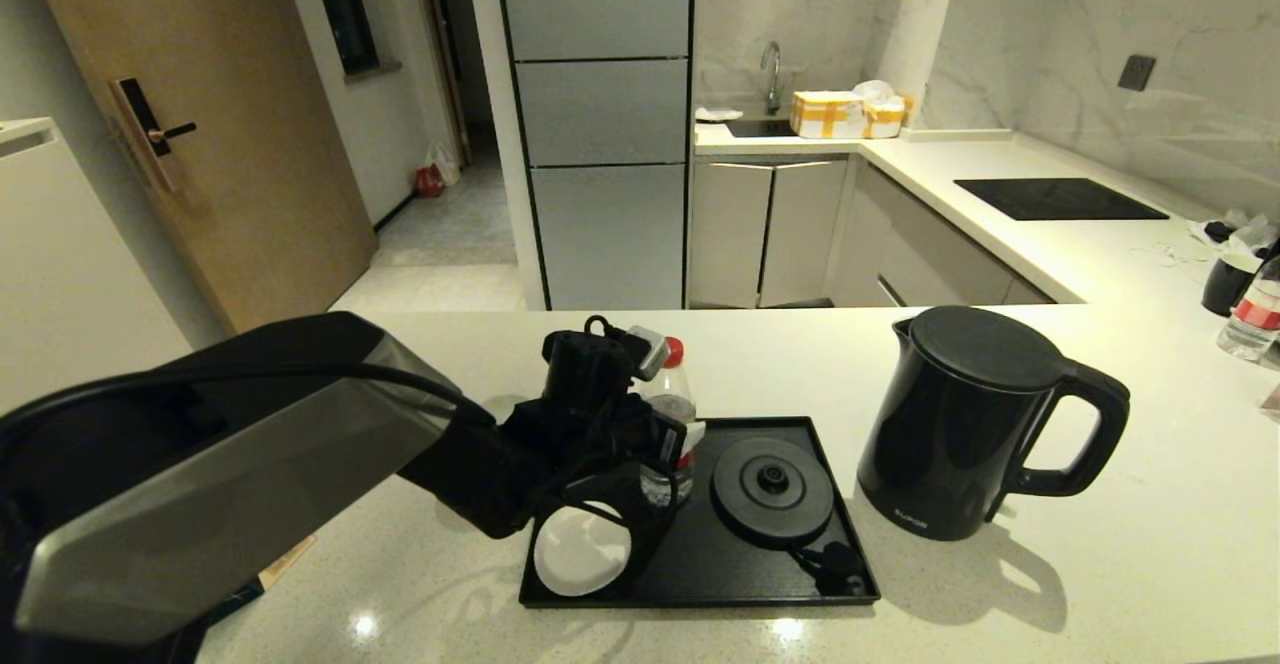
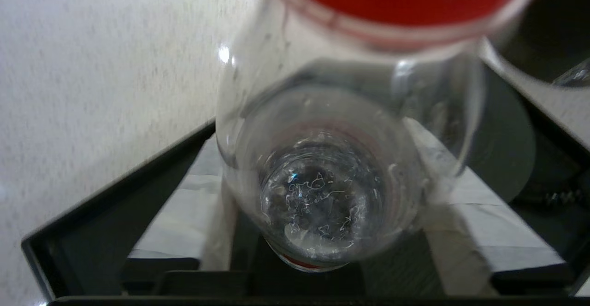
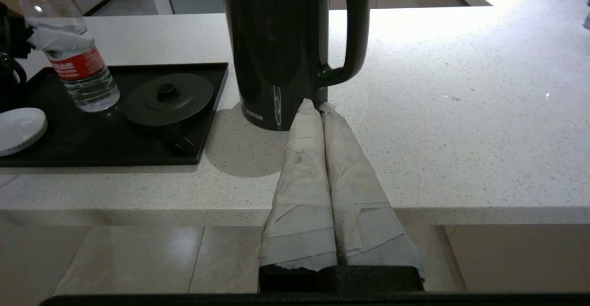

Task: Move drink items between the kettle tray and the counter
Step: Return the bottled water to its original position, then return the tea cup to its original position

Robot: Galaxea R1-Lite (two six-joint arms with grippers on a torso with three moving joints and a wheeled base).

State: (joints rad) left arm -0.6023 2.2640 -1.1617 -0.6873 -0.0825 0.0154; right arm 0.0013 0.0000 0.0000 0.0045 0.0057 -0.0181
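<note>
The clear bottle with red cap and red label leans over the back of the glossy black tray, left of the round base disc. My left gripper is shut on its body, one taped finger on each side of the bottle. Whether its base touches the tray I cannot tell. A shallow white dish sits at the tray's front left. The black kettle stands on the speckled counter, right of the tray. My right gripper is shut and empty, off the counter's front edge, before the kettle.
A mug and a second bottle stand at the counter's far right. The black hob panel lies on the back right stretch. The disc's cord and plug rest on the tray's front right.
</note>
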